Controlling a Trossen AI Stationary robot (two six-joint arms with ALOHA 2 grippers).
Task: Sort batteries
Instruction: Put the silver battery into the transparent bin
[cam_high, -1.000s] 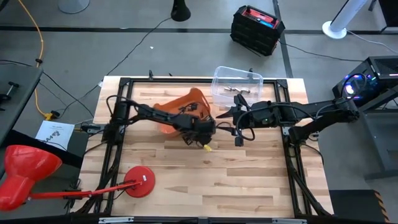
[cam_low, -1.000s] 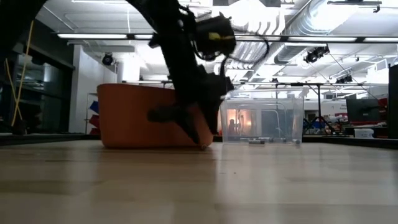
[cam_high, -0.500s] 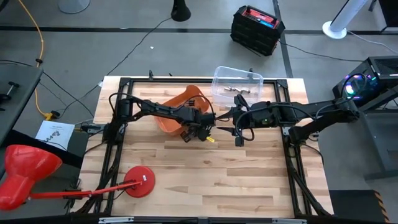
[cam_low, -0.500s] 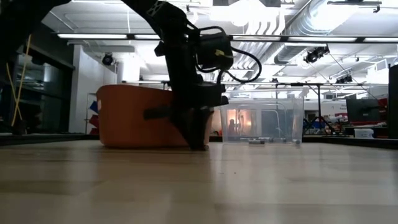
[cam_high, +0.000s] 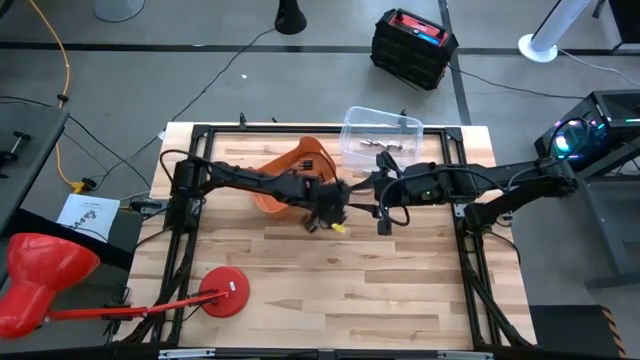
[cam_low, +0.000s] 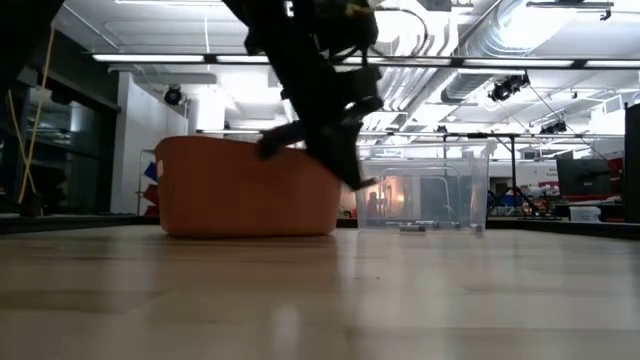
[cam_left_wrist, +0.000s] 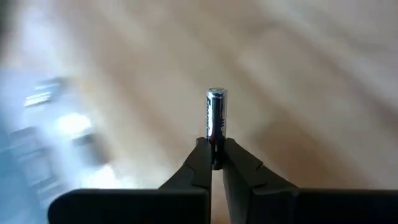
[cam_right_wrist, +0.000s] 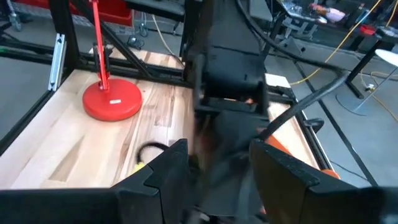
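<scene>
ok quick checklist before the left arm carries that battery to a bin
1. Left gripper shut on the battery: ok.
2. Battery held by one end, the rest sticking out past the fingertips: ok, though a shallow grip.
3. Gripper lifted off the table: ok in the low view.
4. Right gripper open, close beside the left arm: not ok, little room.
5. Orange bin and clear bin upright: ok.
6. Which bin suits this battery: cannot tell.

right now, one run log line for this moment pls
left gripper: shut on battery, lifted off table | right gripper: open, waiting beside left arm | orange bin, clear bin behind
</scene>
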